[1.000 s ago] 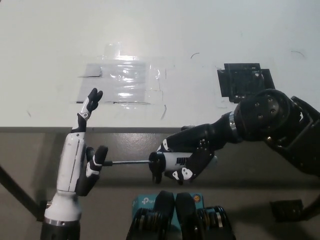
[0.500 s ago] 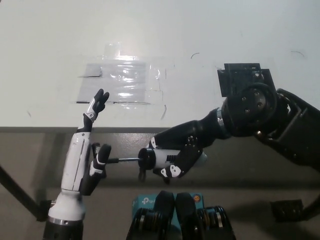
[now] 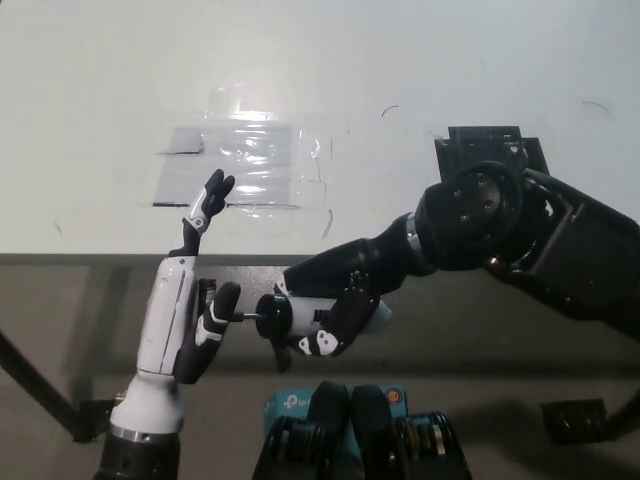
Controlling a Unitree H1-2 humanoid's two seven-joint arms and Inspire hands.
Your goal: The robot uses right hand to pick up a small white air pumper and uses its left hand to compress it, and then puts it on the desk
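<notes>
The pump point(image 3: 300, 316) is gripped by the right hand point(image 3: 335, 312), its rod pressed against the open-fingered left hand point(image 3: 190, 320).

A pale white desk point(image 3: 420, 70) fills the upper half, bearing clear taped plastic film point(image 3: 245, 165) and a black square patch point(image 3: 480, 150), above grey floor point(image 3: 60, 320).

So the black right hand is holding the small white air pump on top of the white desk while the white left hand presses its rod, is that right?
Not quite. In the head view the black right hand holds the small white air pump below the white desk edge, off its surface. The white left hand does meet its thin metal rod.
</notes>
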